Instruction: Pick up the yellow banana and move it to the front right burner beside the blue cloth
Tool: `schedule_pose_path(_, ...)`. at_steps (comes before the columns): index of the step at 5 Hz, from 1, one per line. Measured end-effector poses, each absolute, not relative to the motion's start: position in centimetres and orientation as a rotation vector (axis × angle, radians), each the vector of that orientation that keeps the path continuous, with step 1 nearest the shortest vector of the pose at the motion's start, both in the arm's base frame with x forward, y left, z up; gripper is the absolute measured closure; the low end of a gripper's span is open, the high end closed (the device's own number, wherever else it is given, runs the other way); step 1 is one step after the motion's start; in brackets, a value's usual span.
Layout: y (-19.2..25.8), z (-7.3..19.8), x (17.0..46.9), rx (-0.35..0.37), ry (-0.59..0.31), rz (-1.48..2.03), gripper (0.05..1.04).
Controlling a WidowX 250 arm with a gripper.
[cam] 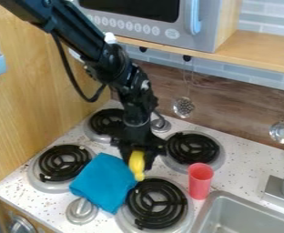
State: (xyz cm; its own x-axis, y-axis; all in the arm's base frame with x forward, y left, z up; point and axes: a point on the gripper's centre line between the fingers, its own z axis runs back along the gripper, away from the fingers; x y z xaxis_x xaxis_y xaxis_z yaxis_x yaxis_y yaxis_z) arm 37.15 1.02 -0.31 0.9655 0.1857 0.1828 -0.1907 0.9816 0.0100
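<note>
Yellow toy [136, 166] pinched in my claw [139, 153]! Caught near its top, so it hangs lengthwise by the blue cloth [103, 183].

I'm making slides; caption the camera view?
Black two-finger gripper holding a slender yellow object near a blue cloth and red cup.

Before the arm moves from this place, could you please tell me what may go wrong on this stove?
The yellow object is right at the claw, close above the cloth; a low sideways move could drag the cloth.

If the object drops, it might roll onto the front burner beside the cloth.

The red cup stands upright between that burner and the sink; a bump might tip it.
</note>
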Motion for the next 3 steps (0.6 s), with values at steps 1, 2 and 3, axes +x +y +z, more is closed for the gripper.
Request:
schedule_pose_path(1, 1.3, -0.2, 35.5, 0.062, -0.171, 0.154, 0.495)
schedule_pose_path(2, 1.0, -0.9, 35.4, 0.107, -0.188, 0.095, 0.412)
schedule_pose_path(3, -0.3, -3.4, 38.0, 0.139, -0.206, 0.047, 0.135)
